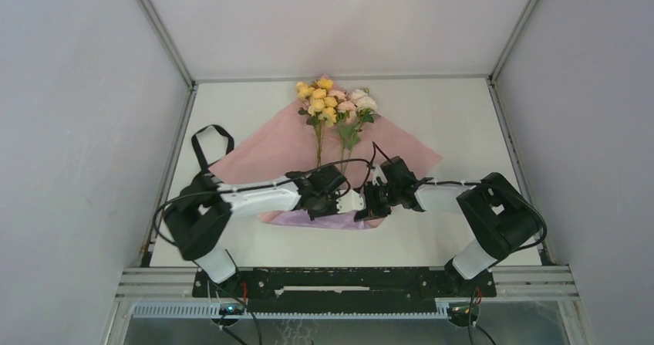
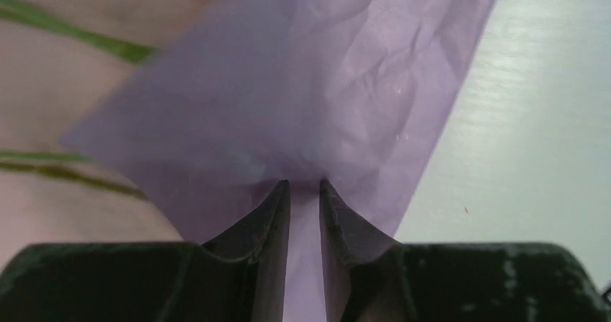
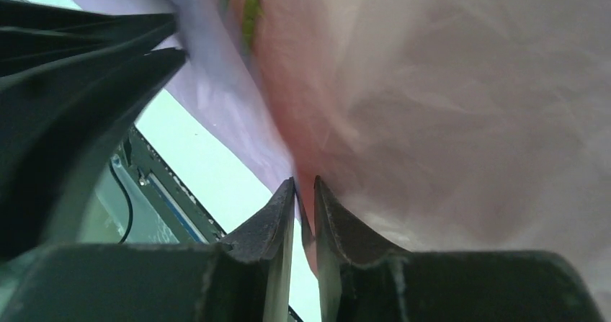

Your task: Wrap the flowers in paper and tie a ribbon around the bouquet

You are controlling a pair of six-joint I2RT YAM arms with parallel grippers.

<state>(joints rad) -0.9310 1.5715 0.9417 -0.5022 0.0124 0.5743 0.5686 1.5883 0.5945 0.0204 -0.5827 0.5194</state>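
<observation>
The paper (image 1: 262,148) lies pink face up as a diamond in the middle of the bench (image 1: 447,113). Its 6 o'clock corner is turned over, showing lilac. The flowers (image 1: 332,106) rest on it with blooms at 12 o'clock and stems running toward 6. The ribbon (image 1: 212,128) loops on the bench at 9 o'clock, just off the sheet.

Both tools meet at the folded corner. The left tool (image 2: 304,185) has its jaws parted by a slit with lilac paper in it. The right tool (image 3: 304,183) shows a narrower slit around a fold edge. I cannot tell whether either really pinches the sheet.

The sheet looks thin, light and crinkly, so it likely creases readily and tears if the tools pull apart. Best held at a doubled edge, clear of the thin, bendable stems.
</observation>
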